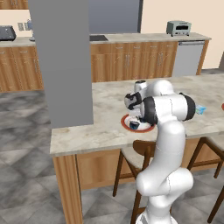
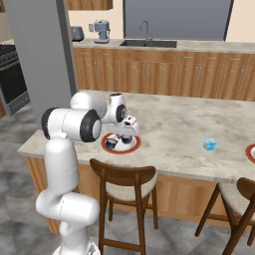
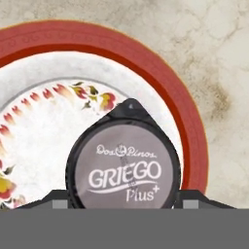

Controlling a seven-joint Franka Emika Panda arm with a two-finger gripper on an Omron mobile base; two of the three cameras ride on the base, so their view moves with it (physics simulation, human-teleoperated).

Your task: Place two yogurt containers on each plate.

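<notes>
A dark round yogurt container [image 3: 124, 168] with a grey "Griego Plus" lid stands low over the right part of a white, red-rimmed plate [image 3: 97, 41]. My gripper [image 3: 124, 204] is shut on it, a fingertip pressed against each side. From the base views the gripper [image 2: 125, 138] hangs straight down over that plate [image 2: 107, 148] near the island's front edge. Another dark yogurt container [image 2: 111, 143] [image 1: 134, 125] sits on the plate [image 1: 124, 124] beside my hand. A light blue boxy yogurt container [image 2: 209, 144] [image 1: 201, 109] lies on the counter farther right. A second plate [image 2: 251, 152] shows at the right edge.
Wooden bar stools [image 2: 124, 182] stand below the island's front edge. A grey pillar [image 1: 61, 61] rises at the island's left end. The back counter holds a sink [image 2: 147, 42] and a toaster oven [image 1: 178, 27]. The light blue container lies on the marble counter [image 2: 174, 124] between the two plates.
</notes>
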